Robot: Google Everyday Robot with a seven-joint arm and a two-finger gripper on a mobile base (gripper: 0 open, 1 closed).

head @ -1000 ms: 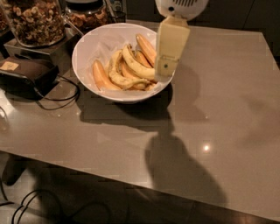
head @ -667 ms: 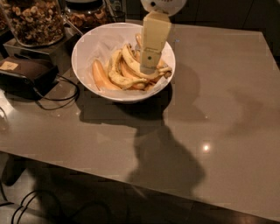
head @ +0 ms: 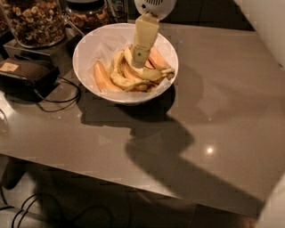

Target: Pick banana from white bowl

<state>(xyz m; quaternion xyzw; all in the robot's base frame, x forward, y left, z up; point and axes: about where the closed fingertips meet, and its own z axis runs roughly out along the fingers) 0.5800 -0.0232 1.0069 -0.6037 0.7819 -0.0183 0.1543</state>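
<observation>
- Gripper [head: 140, 60]: lowered into the white bowl [head: 91, 49] from above, hanging under a round white wrist housing at the top edge of the view. Its tip is at the banana pile, slightly rear of the bowl's centre.
- Gripper state: one pale, flat-sided member faces the camera. Whether the gripper is spread, pressed together or pinching anything cannot be told from this view.
- Banana [head: 153, 74]: lies in the white bowl, pale yellow and curved. It runs from under the gripper tip towards the right rim and ends there in a dark stem. Contact with the gripper cannot be confirmed.
- Other contents of the bowl: an orange-toned banana [head: 103, 79] on the left side, a second orange-toned banana [head: 157, 58] at the rear right, and a brown-spotted banana [head: 116, 73] between the left one and the pale one.
- White bowl: stands upright on the grey bench [head: 227, 107], in its rear left part.
- Two glass jars of nuts, one large [head: 33, 20] and one smaller [head: 87, 13], stand behind and left of the bowl.
- A dark box [head: 26, 73] with trailing cables [head: 62, 95] sits left of the bowl.
- The arm's shadow [head: 178, 156] falls across the bench in front of the bowl.
</observation>
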